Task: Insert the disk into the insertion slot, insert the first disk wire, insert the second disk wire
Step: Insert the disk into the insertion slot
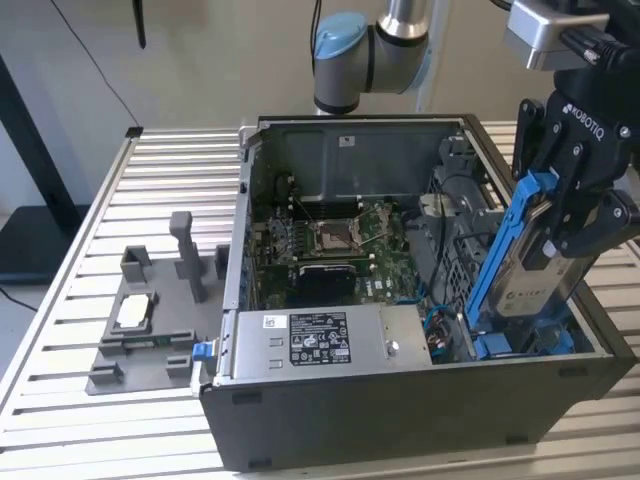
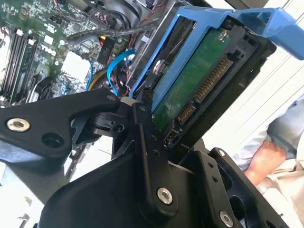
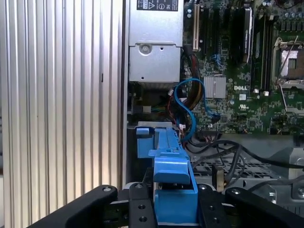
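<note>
The gripper (image 1: 572, 232) jaws clamp the disk (image 1: 525, 288), a flat silver-grey drive in a glossy blue plastic frame, tilted over the dark metal computer case (image 1: 400, 400), lower end inside it near the grey insertion slot (image 1: 455, 280). I judge nothing is inserted yet; its connector (image 2: 211, 80) is bare.

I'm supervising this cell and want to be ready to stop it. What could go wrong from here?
The disk, clamped in the gripper, leans at an angle into the computer case; it may jam on entry. A loose blue cable curls close beside its carrier and might get pinched. A person's hand lies beyond the case, possibly within the arm's sweep.
</note>
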`<state>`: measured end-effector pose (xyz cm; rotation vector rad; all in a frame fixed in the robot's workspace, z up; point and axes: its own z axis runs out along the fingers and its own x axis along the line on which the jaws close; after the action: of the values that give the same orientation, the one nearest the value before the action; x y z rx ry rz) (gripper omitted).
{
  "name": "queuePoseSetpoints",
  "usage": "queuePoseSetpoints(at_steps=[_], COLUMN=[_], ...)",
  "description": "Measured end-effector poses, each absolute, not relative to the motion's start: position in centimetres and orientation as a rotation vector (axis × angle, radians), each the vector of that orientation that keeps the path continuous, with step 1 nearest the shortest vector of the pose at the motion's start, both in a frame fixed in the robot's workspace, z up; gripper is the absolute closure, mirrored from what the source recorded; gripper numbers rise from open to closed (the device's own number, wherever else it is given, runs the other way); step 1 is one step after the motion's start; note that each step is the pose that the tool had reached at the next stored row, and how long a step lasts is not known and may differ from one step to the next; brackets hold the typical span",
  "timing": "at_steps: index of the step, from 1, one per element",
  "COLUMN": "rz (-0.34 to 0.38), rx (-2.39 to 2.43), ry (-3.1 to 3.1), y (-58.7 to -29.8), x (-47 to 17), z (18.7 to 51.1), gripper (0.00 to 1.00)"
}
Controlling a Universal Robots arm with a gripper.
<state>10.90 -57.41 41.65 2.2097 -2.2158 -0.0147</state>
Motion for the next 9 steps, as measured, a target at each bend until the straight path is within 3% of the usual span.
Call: queuePoseSetpoints(at_steps=[9], rz=[-0.015], rx=[2.210], ry=[-2.216], y=[-57.40], x=[10.95], z=[41.16], gripper=[0.67])
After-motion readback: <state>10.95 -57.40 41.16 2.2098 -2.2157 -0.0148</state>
